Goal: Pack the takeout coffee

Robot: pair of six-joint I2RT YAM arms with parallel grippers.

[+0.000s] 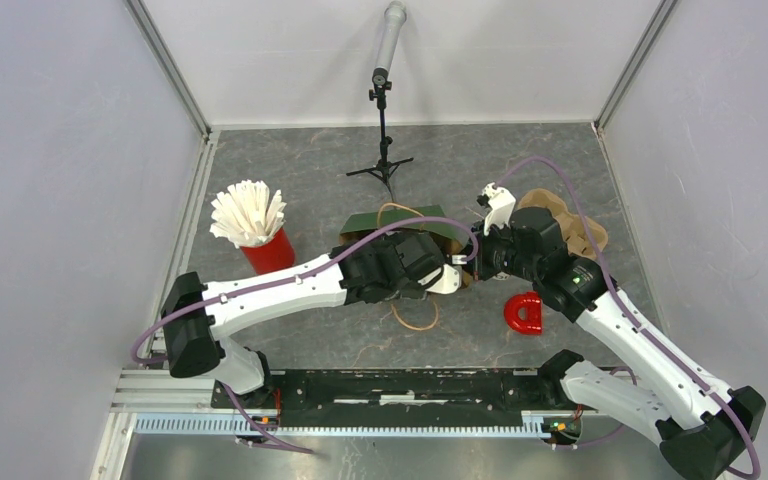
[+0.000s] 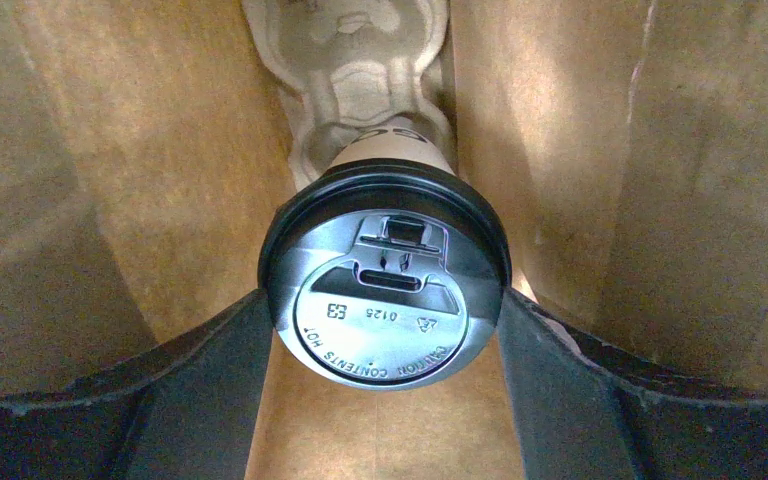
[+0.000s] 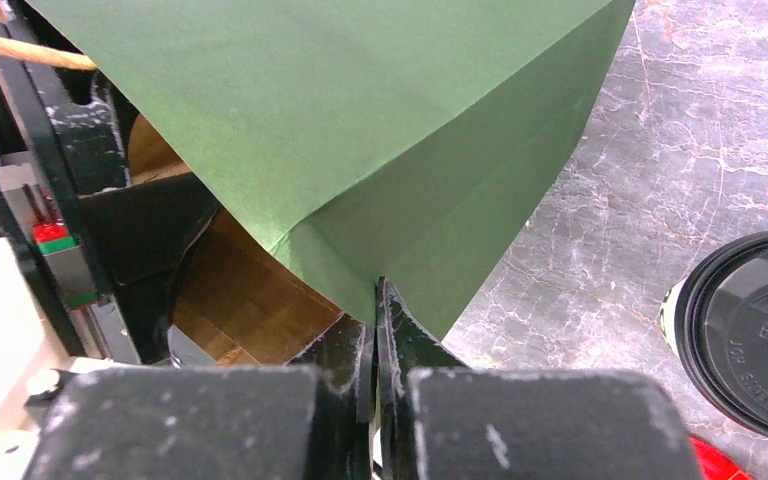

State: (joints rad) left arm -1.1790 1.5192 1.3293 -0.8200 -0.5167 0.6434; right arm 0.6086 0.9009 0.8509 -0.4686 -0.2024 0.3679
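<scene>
Gripper status, left: my left gripper is inside the green bag. Its fingers are set wide and press against opposite sides of the black lid of the takeout coffee, which I grip. The coffee lies between the bag's brown inner walls, lid toward my wrist camera. Beyond the cup, deeper in the bag, a moulded cardboard carrier shows.

Gripper status, right: my right gripper is fully closed, pinching the bag's green edge at its mouth.

Outside the bag, to its right in the right wrist view, a second lidded cup stands on the bench. Left of the bag in the top view stands a red cup of white sticks. A red U-shaped piece lies on the near side of the bag.
</scene>
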